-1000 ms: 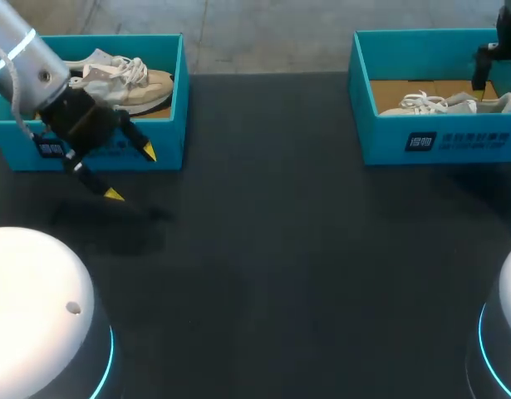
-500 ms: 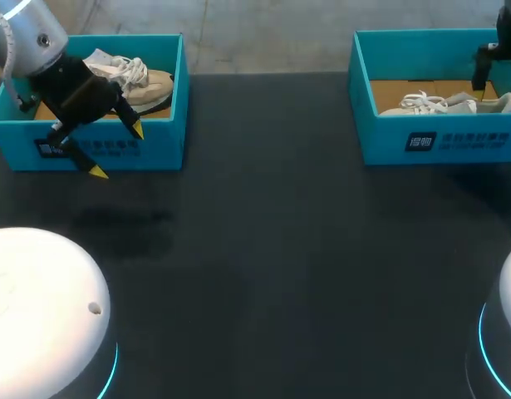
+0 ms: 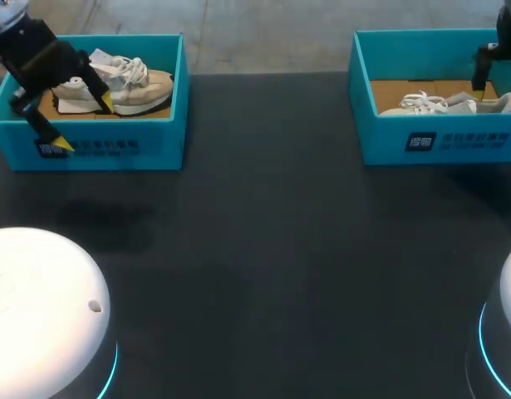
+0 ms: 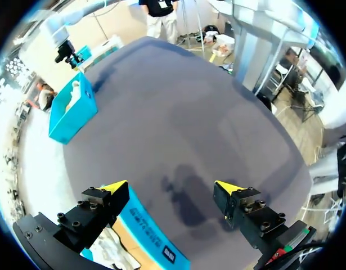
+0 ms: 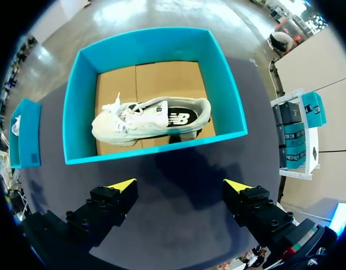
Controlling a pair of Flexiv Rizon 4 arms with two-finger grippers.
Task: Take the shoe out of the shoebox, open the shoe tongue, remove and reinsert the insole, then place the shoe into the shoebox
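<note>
Two teal shoeboxes stand at the table's far corners. The left shoebox (image 3: 114, 148) holds a beige shoe (image 3: 126, 81) with white laces. My left gripper (image 3: 83, 122) hangs open high over the table in front of that box. In the left wrist view the gripper (image 4: 173, 187) is open, with the box wall (image 4: 147, 228) beside it. The right shoebox (image 3: 438, 141) holds a pale shoe (image 3: 446, 104). My right gripper (image 5: 180, 185) is open and empty, high above the table just in front of the box (image 5: 156, 151).
The dark table (image 3: 272, 249) stretches between the two boxes and toward the front. Both arm bases, white domes (image 3: 39, 316), stand at the near corners.
My left arm has mainly risen, with a small shift level, and is still in front of the left shoebox. The right arm has not moved.
</note>
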